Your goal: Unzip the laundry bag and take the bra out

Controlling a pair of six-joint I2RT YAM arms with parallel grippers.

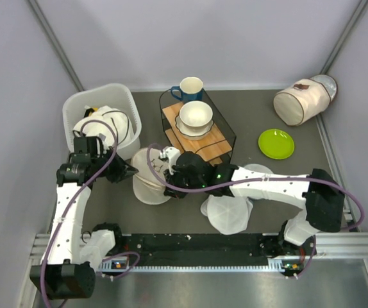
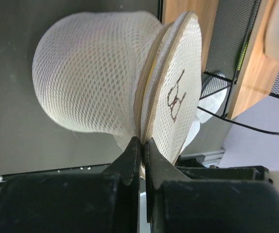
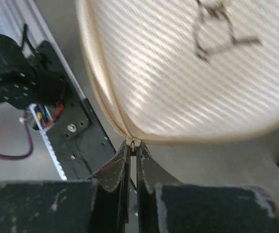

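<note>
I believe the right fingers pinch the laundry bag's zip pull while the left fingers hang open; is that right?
Not quite: the left fingers are shut on the laundry bag's zipped rim, as the left wrist view shows. The right fingers do pinch the pull.

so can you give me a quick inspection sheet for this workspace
surface: dark grey table, no spills seen
job's things: laundry bag gripped from both sides, zip looks closed where visible; bra not seen
clutter: white basket, wire rack holding a bowl, blue mug, green plate, cylinder bag, translucent discs
grippers: left end effector shut on the bag's zipped rim; right end effector shut on the zip pull
cables: purple cables run along both arms, no snag seen
surroundings: grey walls, metal rail at the near edge
</note>
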